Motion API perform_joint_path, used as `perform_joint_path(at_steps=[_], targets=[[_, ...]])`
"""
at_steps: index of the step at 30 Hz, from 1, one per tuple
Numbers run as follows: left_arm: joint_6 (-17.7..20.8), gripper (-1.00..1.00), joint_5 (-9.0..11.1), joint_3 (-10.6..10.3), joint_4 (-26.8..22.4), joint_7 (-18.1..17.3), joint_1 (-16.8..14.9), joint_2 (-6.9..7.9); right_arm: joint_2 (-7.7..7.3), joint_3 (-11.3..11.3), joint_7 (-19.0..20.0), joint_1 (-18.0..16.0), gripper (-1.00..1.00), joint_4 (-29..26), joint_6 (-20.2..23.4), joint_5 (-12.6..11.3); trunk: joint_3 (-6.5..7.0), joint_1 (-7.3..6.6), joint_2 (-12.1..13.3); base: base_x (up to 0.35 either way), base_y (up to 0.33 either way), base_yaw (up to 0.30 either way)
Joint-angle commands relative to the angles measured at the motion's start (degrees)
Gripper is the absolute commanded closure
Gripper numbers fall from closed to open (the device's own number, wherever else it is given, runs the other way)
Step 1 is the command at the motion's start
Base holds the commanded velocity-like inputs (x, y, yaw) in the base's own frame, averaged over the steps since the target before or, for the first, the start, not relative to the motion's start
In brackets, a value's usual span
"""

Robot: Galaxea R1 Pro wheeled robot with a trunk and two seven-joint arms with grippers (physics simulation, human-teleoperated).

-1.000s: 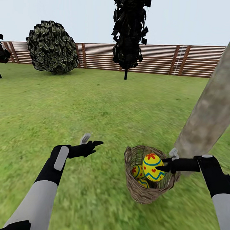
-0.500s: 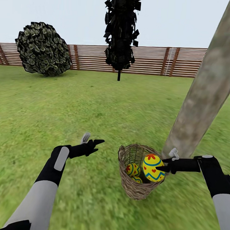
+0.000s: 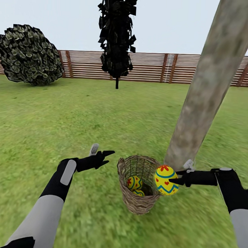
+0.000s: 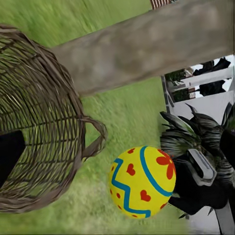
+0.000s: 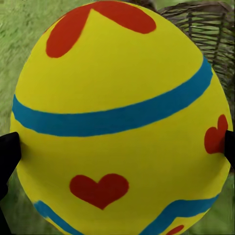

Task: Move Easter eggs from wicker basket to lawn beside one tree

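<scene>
My right gripper (image 3: pixel 173 181) is shut on a yellow Easter egg (image 3: pixel 165 179) with blue bands and red hearts, held well above the lawn (image 3: pixel 103 112). The egg hangs beside the right rim of the wicker basket (image 3: pixel 135 203), close to the foot of the thick pale tree (image 3: pixel 205 87). Two more eggs (image 3: pixel 134 182) lie inside the basket. My left gripper (image 3: pixel 101 151) is open and empty, left of the basket. The right wrist view shows the held egg (image 5: pixel 122 122) between the black fingertips (image 5: pixel 7 152). In the left wrist view the egg (image 4: pixel 142 182) hangs beside the basket (image 4: pixel 44 122).
A slatted brown fence (image 3: pixel 154 68) closes the far side of the garden. A round dark bush (image 3: pixel 30 54) stands at the back left, and a thin-stemmed black-leaved tree (image 3: pixel 116 34) rises in front of the fence. Open grass lies all around the basket.
The whole view has swung to the right. The held egg, earlier over the basket's inside, now hangs outside its right rim, nearer the trunk. The left arm keeps its pose.
</scene>
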Motion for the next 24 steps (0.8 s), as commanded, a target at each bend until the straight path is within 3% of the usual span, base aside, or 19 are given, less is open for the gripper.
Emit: perform_joint_path(at_steps=[1, 6, 8, 14, 20, 22, 24], targets=[[0.31, -1.0, -0.35, 0.24, 0.0, -0.45, -0.04, -0.07, 0.12, -1.82, 0.32, -0.05, 1.0, -0.07, 0.59, 0.41, 0.01, -0.01, -0.02, 0.0, 0.0, -0.211], [0.23, -1.0, -0.35, 0.26, 0.04, -0.51, -0.04, -0.07, 0.27, -3.23, -0.19, -0.05, 1.0, -0.08, 0.52, 0.46, 0.35, -0.01, -0.02, 0.0, 0.0, -0.211], [0.22, -1.0, -0.35, 0.26, 0.07, -0.51, -0.04, -0.07, 0.32, -3.25, -2.12, -0.05, 1.0, -0.08, 0.37, 0.57, 0.48, -0.01, -0.02, 0.0, 0.0, -0.211], [-1.03, -1.0, -0.35, 0.25, 0.18, -0.51, -0.04, -0.19, 0.32, -3.26, -17.2, -0.05, 1.0, -0.03, 0.34, 1.23, 0.88, -0.01, -0.02, 0.0, 0.0, -0.211], [-3.07, -1.0, -0.35, 0.17, 3.65, -0.6, -0.03, -0.19, 0.47, -3.22, -30.65, -0.05, 1.0, 0.05, 0.19, 1.84, 1.28, -0.01, -0.02, 0.0, 0.0, -0.211], [-3.19, -1.0, -0.35, 0.17, 3.76, -0.63, -0.03, -0.23, 0.54, -3.01, -34.74, 0.04, 1.0, 1.5, 0.13, 4.82, 1.41, -0.01, -0.02, 0.0, 0.0, -0.212], [-3.19, -1.0, -0.35, 0.17, 3.77, -0.67, -0.02, -0.19, 0.71, -2.87, -38.61, 0.11, 1.0, 2.73, 0.0, 9.75, 1.55, -0.01, -0.02, 0.0, 0.0, -0.212]])
